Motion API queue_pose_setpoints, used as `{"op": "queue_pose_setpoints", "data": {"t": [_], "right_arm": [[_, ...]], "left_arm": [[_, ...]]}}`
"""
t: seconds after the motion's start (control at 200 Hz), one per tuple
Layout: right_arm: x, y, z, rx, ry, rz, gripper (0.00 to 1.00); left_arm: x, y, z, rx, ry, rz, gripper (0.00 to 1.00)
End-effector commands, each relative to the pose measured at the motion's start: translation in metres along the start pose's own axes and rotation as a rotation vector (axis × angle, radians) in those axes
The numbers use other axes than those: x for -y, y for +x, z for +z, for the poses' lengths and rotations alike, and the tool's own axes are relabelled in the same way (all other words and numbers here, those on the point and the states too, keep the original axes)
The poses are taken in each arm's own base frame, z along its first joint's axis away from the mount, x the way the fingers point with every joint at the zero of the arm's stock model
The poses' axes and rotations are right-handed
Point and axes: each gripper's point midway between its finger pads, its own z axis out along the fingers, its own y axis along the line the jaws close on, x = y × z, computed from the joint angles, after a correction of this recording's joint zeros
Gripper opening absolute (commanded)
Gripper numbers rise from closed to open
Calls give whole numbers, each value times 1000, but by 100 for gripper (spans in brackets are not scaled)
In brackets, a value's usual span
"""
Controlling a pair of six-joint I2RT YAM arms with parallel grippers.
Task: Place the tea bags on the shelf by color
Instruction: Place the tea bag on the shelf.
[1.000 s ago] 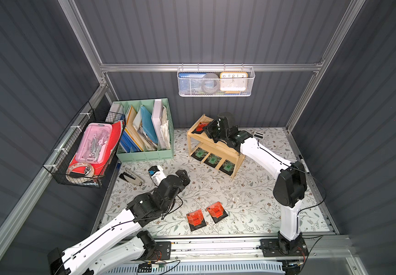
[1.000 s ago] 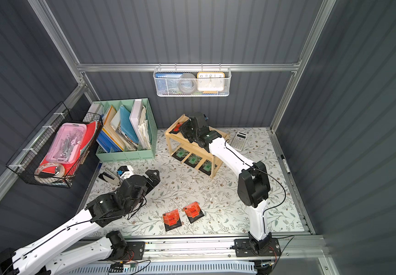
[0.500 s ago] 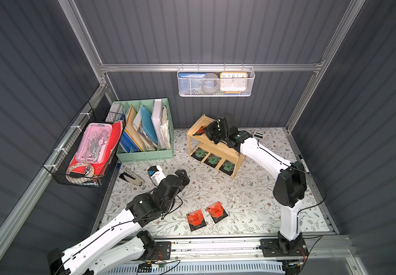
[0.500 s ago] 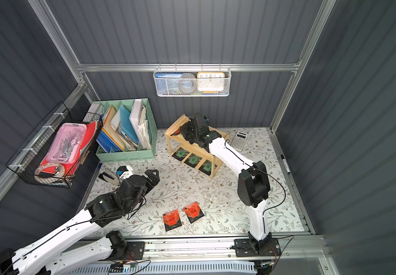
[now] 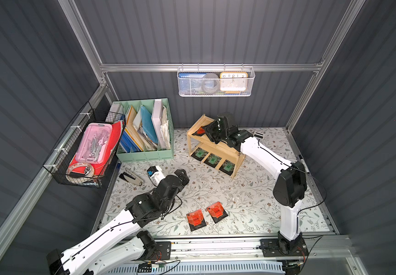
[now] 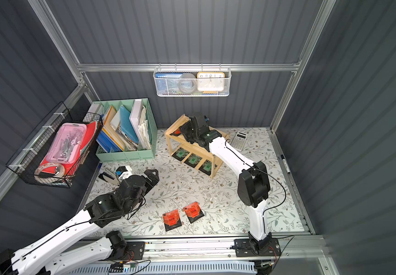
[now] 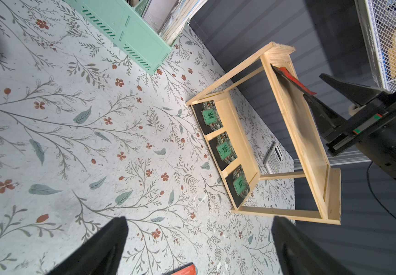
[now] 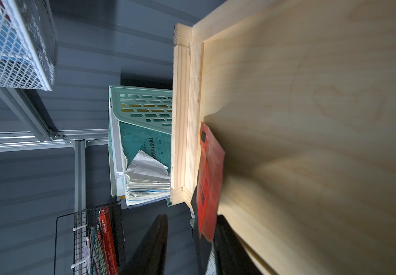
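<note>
While left gripper [image 7: 199, 220] and right gripper [image 8: 191, 217] gape, red tea bag [image 8: 210, 171] leans on shelf [image 8: 181, 119] near organizer [image 8: 144, 107].

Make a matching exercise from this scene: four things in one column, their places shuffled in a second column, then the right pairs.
Things
1. green tea bags
2. lone red tea bag
3. pair of red tea bags
4. clock

Places
A. upper tier of the shelf
B. inside the white mesh basket on the back wall
C. flat on the table, near its front edge
D. lower tier of the shelf, side by side

Pairs: 1-D, 2-A, 3-C, 4-B
</note>
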Motion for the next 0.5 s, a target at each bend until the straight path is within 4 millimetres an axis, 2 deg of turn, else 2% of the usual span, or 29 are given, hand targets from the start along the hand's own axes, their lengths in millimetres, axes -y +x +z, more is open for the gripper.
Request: {"op": "queue_pose_setpoints", "data": {"t": [0.0,0.495], "right_arm": [[-8,-9,-12,21,-2,-16,37],[-2,-9,-30,14,29,-17,40]], "left_arm": [[-11,-3,-1,21,-32,-2,100],[-12,-5,-4,28,-22,-14,100]]}}
